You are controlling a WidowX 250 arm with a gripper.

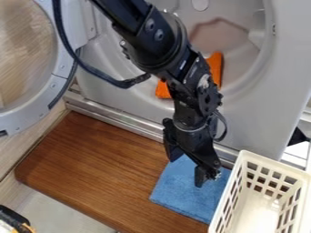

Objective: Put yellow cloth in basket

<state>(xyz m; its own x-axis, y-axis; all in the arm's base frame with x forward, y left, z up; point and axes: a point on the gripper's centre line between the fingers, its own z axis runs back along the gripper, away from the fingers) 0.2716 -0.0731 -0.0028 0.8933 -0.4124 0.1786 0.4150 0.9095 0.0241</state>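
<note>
The black gripper (187, 170) hangs over the blue cloth (187, 193), its two fingers spread and nothing held between them. That cloth lies flat on the wooden board, close beside the basket. The white slatted basket (261, 218) stands at the lower right, to the right of the gripper. An orange cloth (215, 68) rests inside the round opening of the machine, behind the arm, which covers its middle part.
A grey front-loading machine (255, 123) fills the back, with its round door (57, 91) swung out at the left. The brown wooden board (97, 173) lies before it. A dark object (12, 218) sits at the lower left corner.
</note>
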